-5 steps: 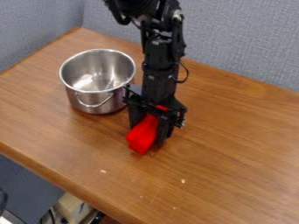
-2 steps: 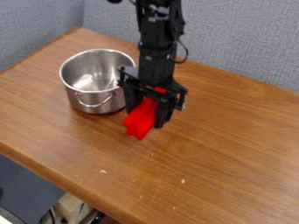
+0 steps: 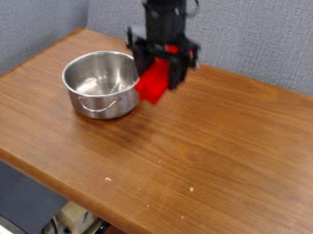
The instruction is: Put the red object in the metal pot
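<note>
Brown wooden table (image 3: 146,174) in front; on it, left of centre, the small round shiny steel pot (image 3: 101,82), upright. Just right of its rim and further back, the black hand (image 3: 160,75) is clamped on the bright red rectangular plastic block (image 3: 154,84), which hangs tilted above the table.
</note>
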Motion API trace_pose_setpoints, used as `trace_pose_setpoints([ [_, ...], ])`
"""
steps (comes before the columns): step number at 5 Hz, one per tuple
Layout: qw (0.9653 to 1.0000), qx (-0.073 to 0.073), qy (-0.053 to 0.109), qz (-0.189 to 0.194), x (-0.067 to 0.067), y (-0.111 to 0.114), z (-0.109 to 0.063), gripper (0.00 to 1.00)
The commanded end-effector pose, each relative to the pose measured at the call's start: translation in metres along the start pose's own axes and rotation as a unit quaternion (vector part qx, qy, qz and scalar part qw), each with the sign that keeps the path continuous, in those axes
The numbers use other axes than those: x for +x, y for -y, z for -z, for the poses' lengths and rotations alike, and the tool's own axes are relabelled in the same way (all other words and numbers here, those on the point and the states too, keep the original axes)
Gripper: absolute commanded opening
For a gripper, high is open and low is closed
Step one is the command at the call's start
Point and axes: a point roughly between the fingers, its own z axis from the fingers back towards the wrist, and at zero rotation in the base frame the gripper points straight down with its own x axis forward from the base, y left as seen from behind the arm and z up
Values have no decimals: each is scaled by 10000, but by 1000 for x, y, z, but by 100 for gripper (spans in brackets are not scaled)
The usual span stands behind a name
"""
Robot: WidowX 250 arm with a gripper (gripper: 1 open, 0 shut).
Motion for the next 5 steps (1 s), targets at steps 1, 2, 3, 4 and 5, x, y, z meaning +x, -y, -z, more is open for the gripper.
trace_pose_setpoints([
  [1, 9988, 100, 358, -309, 17, -36, -21, 0],
  [2, 9980, 118, 255, -563, 25, -80, -8, 0],
  [3, 9990, 61, 435, -110, 44, -70, -8, 0],
  [4, 9982, 61, 509, 321, 47, -56, -16, 0],
  [5, 9968, 51, 505, 622, 48, -52, -21, 0],
])
